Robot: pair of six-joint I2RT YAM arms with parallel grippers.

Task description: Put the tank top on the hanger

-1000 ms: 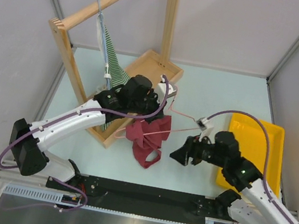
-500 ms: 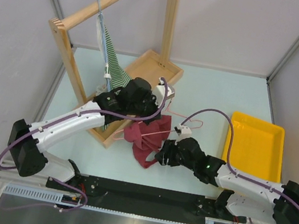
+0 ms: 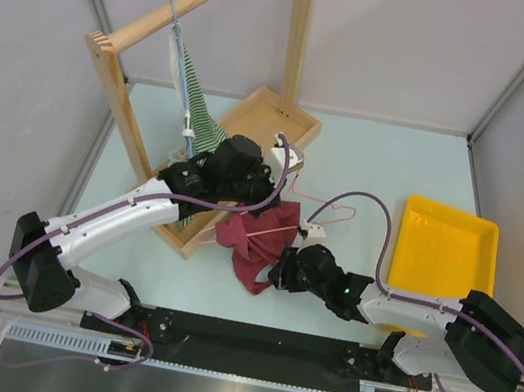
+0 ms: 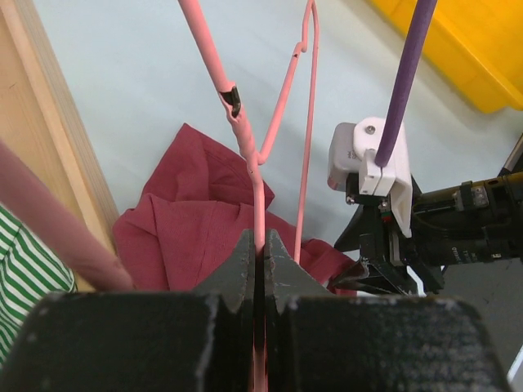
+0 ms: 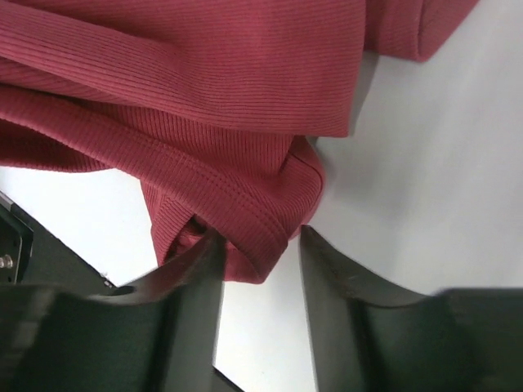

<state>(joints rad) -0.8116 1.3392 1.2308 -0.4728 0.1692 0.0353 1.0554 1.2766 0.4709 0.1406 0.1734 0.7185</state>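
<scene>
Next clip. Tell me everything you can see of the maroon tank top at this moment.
The tank top is dark red, finely ribbed soft cloth with stitched hem bands. It hangs partly from the pink hanger, one end looped over the hanger's left arm, the rest drooping to the pale table, beside the wooden rack base, not spread out. A folded hem edge sits between the parted fingers of the right pincer. The pink wire hanger is clamped in the left pincer.

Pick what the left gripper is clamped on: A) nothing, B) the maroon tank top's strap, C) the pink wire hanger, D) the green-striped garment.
C: the left wrist view shows the left gripper with its jaws shut on the wire of the pink hanger, above the tank top.
</scene>
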